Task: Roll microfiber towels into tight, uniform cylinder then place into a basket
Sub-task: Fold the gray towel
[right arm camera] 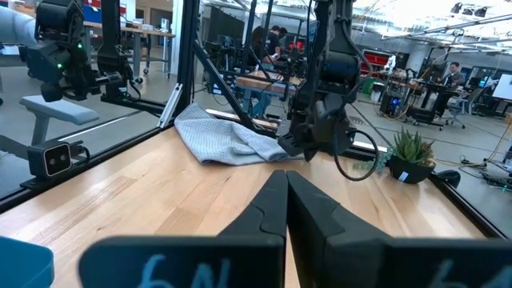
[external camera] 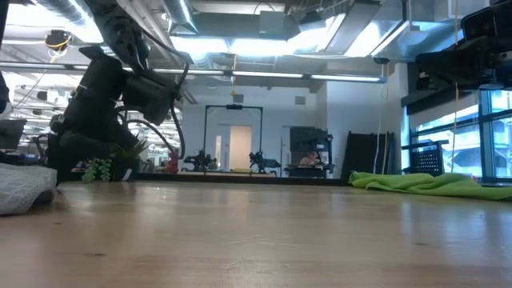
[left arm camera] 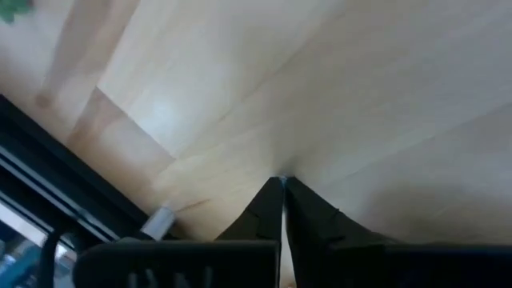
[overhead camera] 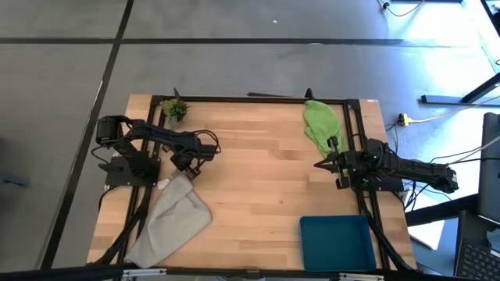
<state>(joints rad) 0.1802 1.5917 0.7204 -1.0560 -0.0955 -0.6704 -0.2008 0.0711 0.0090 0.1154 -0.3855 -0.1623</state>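
Note:
The pale grey towel (overhead camera: 173, 218) lies crumpled on the table's near left part and also shows in the right wrist view (right arm camera: 228, 138). My left gripper (overhead camera: 187, 167) stands shut, pointing steeply down over the towel's far corner. In its own wrist view the shut fingertips (left arm camera: 282, 181) have only bare wood past them. The lime green towel (overhead camera: 322, 125) lies bunched at the far right edge. My right gripper (overhead camera: 320, 164) waits shut and level beside it, above the table. The teal basket (overhead camera: 336, 242) sits at the near right. My left gripper's shut fingers come down from above at the grey towel's far corner (overhead camera: 184, 178). Whether they touch or pinch the cloth I cannot tell, because the arm hides that spot from above and the wrist view shows no cloth between the tips.
A small potted plant (overhead camera: 173, 110) stands at the far left corner. A black frame rail (overhead camera: 258, 99) runs along the table's far edge, with more rails down both sides. Bare wood lies between the two towels.

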